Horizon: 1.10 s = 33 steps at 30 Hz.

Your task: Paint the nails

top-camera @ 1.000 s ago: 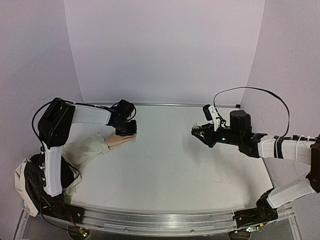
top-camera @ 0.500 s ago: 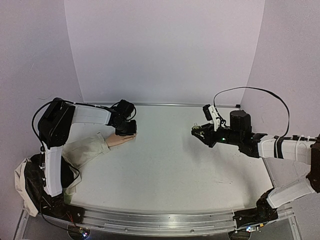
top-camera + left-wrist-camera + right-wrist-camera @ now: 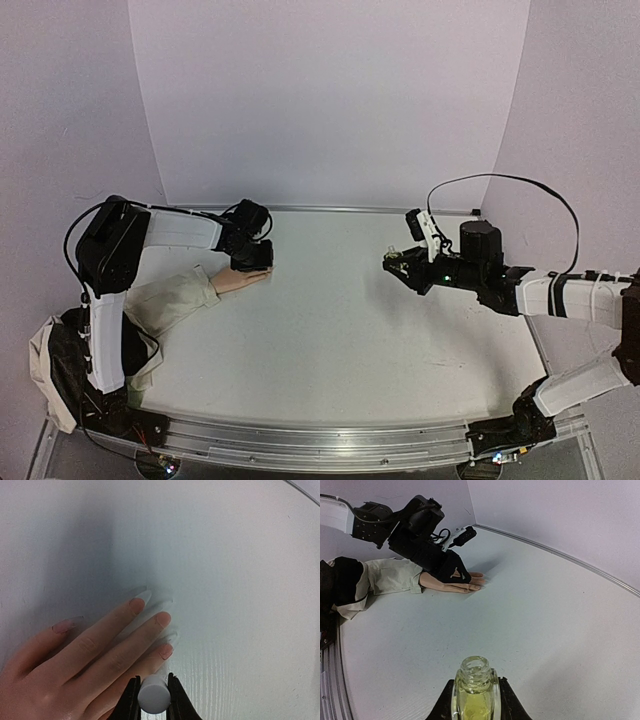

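**Left claw over the fingers, bottle held well off**

The hand (image 3: 243,281) lay palm down on the white surface (image 3: 350,330). Its wrist ran into a beige sleeve (image 3: 170,300), and its fingers were flat and slightly spread. The nails (image 3: 163,619) sat at the fingertips, pinkish with long pale tips that reached the surface. Four of them showed in the left wrist view.

The left claw (image 3: 153,690) hung directly above the hand's fingers. It was clenched on a small white round cap (image 3: 153,697) whose end faced the wrist camera. The cap stood just beside the nail of the finger nearest the claw. Whatever lay under the cap was hidden, so it could not be told whether anything touched that nail. Seen from above, the claw covered the fingers and left only the back of the hand and the wrist in view.

The right claw (image 3: 475,702) was well apart from the hand, out on the side its fingertips pointed to. It was clenched on a small glass bottle (image 3: 474,680), one jaw pressed to each side. The bottle stood upright with its threaded neck uncovered and yellowish-green liquid inside. It could not be told whether the bottle rested on the surface. The right wrist view looked over the bottle's mouth toward the hand.
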Each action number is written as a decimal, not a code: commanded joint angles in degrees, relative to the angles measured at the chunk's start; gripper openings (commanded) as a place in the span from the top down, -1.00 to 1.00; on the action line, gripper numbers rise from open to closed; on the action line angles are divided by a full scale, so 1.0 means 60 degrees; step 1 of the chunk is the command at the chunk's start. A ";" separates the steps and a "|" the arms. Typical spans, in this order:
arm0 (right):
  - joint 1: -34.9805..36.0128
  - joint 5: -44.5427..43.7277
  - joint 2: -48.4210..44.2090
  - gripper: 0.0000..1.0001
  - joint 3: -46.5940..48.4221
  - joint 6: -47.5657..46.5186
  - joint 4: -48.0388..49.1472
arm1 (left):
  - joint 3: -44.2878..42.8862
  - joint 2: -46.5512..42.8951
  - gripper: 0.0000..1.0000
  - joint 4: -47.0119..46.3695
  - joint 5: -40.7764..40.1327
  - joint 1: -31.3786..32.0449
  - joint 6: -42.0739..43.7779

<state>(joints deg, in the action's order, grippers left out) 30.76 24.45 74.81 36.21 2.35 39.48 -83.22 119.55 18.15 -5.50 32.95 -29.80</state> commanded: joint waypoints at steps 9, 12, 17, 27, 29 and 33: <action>-0.0037 0.0234 -0.0071 1.00 0.0116 0.0077 0.0641 | 0.0000 -0.0399 1.00 -0.0081 -0.0003 0.0095 0.0104; -0.0051 0.0239 -0.0089 1.00 0.0117 0.0086 0.0644 | 0.0095 -0.0483 1.00 -0.0074 -0.0173 0.0090 0.0131; -0.0046 0.0247 -0.0090 1.00 0.0103 0.0092 0.0641 | 0.0132 -0.0518 1.00 -0.0055 -0.0334 0.0060 0.0136; -0.0044 0.0249 -0.0130 1.00 0.0104 0.0092 0.0649 | 0.0038 -0.0577 1.00 -0.0024 -0.0394 0.0046 0.0159; -0.0045 0.0254 -0.0134 1.00 0.0102 0.0092 0.0642 | 0.0076 -0.0602 1.00 -0.0027 -0.0367 0.0046 0.0176; -0.0044 0.0269 -0.0119 1.00 0.0104 0.0104 0.0645 | 0.0121 -0.0609 1.00 -0.0038 -0.0212 0.0057 0.0163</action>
<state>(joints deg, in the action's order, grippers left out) 30.76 24.64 74.81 36.21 2.59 39.48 -82.67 119.52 18.09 -6.24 33.36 -29.78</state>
